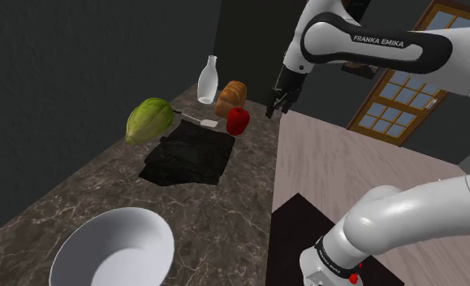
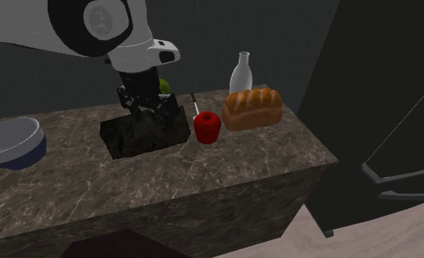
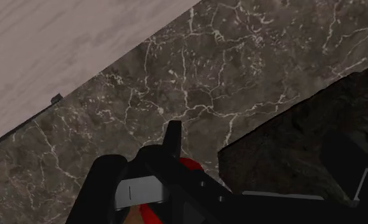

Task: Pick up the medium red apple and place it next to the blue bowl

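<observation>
The red apple (image 1: 238,120) stands on the dark marble counter (image 1: 79,195), just in front of the bread loaf (image 1: 231,97). My black gripper (image 1: 278,108) hangs open and empty above the counter's edge, a short way from the apple towards the shoulder view's right. In the second exterior view the gripper (image 2: 150,111) hovers over the black mat (image 2: 146,132), with the apple (image 2: 207,127) to its right. The bowl (image 2: 12,143), blue outside and white inside, sits far along the counter. In the wrist view a sliver of red apple (image 3: 190,167) shows behind the hand's black parts.
A large green fruit (image 1: 149,119), a white bottle (image 1: 208,80) and a small utensil (image 1: 200,120) stand around the mat (image 1: 187,156). The counter drops off to pale wooden floor (image 1: 338,154). A glazed wooden door (image 1: 403,89) is beyond the arm.
</observation>
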Action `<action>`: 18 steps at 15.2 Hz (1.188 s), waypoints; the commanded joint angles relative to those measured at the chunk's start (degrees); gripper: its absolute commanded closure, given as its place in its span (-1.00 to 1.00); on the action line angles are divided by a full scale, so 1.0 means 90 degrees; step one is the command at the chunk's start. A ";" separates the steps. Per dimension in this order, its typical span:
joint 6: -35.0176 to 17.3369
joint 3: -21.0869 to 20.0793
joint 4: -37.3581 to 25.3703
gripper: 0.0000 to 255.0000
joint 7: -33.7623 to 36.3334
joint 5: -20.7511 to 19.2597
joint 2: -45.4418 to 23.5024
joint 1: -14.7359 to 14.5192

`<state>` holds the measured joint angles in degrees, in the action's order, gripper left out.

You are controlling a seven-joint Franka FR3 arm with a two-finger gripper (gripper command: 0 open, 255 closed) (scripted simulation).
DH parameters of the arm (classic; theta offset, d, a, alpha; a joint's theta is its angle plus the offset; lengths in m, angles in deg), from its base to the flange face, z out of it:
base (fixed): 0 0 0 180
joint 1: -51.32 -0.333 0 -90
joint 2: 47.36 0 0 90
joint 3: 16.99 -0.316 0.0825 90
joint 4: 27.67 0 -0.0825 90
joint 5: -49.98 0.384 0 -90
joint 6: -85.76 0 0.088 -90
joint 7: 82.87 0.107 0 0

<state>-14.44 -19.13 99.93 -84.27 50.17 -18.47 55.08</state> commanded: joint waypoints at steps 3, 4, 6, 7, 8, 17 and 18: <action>-0.0252 0.0012 -0.0779 -1.00 0.0460 0.0066 -0.1125 0.0158; -0.0281 0.0018 -0.0994 -1.00 0.0576 0.0084 -0.1391 0.0189; -0.0315 0.0038 -0.1446 -1.00 0.0801 0.0118 -0.1921 0.0248; -0.0321 0.0052 -0.1682 -1.00 0.0910 0.0136 -0.2185 0.0275; -0.0318 0.0070 -0.1926 -1.00 0.1017 0.0155 -0.2447 0.0302; -0.0126 0.0271 -0.4020 -1.00 0.1768 0.0369 -0.4509 0.0506; -0.0212 0.0270 -0.3933 -1.00 0.1766 0.0370 -0.4508 0.0503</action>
<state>-15.87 -16.75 64.66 -68.56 53.42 -58.44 59.57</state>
